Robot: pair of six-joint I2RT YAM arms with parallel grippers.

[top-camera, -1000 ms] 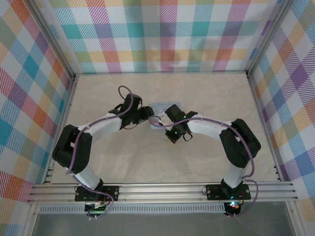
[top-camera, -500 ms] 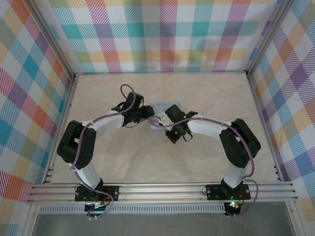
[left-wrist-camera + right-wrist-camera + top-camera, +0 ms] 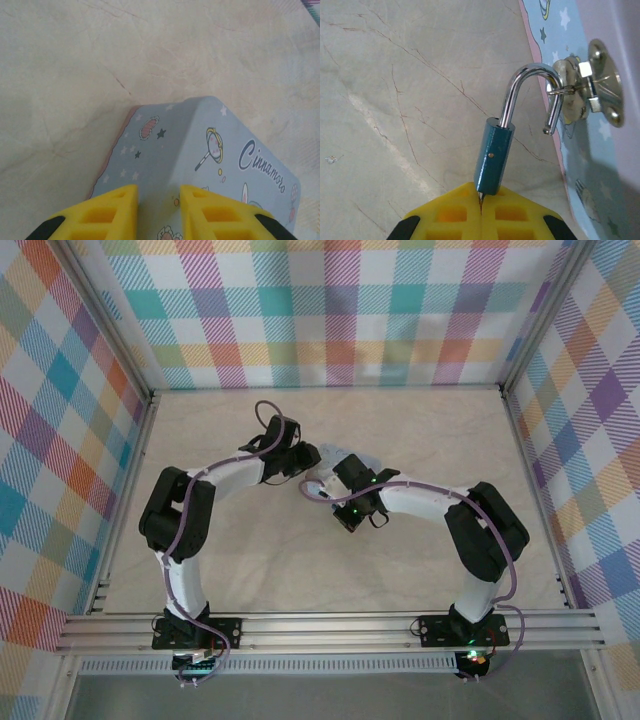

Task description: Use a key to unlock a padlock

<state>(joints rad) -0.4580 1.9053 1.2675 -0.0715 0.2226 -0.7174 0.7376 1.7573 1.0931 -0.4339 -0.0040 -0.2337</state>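
The left jaws stand slightly apart over the tin box; whether they grip it, I cannot tell. The right jaws pinch the key, the padlock just beyond their tips, hooked on the box's clasp.

- The left arm rises from its base at the near edge, bends at the elbow, and its forearm reaches right towards the middle of the tabletop.
- The left tool points down, its yellow fingers parted by a narrow gap; whether they clamp anything cannot be told.
- The right arm mirrors it, elbow out to the right and forearm reaching left.
- The right tool has its yellow fingers pressed together, pinching the key at their tips.
- In the top view the left tool and the right tool nearly meet.
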